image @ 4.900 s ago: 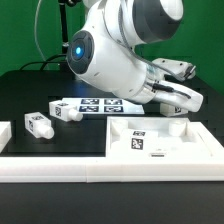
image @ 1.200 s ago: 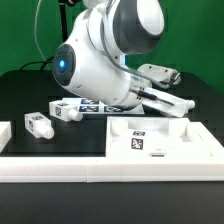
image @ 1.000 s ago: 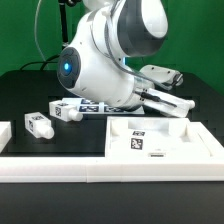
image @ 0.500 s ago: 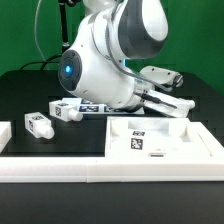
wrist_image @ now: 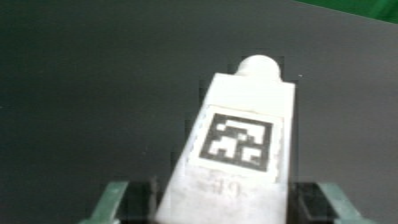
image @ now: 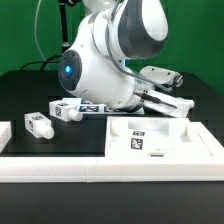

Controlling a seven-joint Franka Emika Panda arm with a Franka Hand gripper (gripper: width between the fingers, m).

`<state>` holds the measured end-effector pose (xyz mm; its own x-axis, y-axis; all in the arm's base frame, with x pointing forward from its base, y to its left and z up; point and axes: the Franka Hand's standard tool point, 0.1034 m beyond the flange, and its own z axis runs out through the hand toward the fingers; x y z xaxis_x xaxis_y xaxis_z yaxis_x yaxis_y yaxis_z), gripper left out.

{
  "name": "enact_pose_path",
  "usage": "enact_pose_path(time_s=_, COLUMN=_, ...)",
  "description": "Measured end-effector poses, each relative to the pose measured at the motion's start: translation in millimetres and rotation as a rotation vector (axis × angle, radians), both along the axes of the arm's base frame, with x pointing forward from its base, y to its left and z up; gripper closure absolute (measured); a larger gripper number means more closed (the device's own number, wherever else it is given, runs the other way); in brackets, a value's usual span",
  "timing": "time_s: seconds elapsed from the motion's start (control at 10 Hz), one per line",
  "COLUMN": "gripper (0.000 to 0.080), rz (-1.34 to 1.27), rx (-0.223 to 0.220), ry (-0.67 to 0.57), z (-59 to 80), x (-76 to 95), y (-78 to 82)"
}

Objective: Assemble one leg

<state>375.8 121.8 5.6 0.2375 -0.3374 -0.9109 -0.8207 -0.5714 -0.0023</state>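
One small white plastic square-section leg, its black-and-white tag showing, is being pinched by the gripper above the black table.

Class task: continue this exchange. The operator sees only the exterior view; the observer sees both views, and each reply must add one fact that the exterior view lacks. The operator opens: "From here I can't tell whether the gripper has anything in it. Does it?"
Observer: Yes. In the wrist view the leg sits between the fingers, which flank it on both sides.
Operator: Which face is turned toward the wrist camera?
Observer: The face bearing its black-and-white tag.
Operator: Which end points away from the gripper?
Observer: The end with a small rounded tip.
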Motion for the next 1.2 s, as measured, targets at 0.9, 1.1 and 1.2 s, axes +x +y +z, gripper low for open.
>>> enact_pose_path(time_s=0.9, gripper=0.0482, rz=-0.039, rx=-0.008, ry=-0.147, z=70.1, x=51.5, y=-27.4)
enact_pose_path(time_s=1.1, gripper=0.0482, rz=-0.002, rx=-0.101, ry=-0.258, z=70.9, x=59.8, y=-34.1)
enact_pose_path(time_s=1.2, gripper=0.0482, rz=0.019, rx=-0.145, ry=-0.312, z=77.8, x=70.5, y=-40.6)
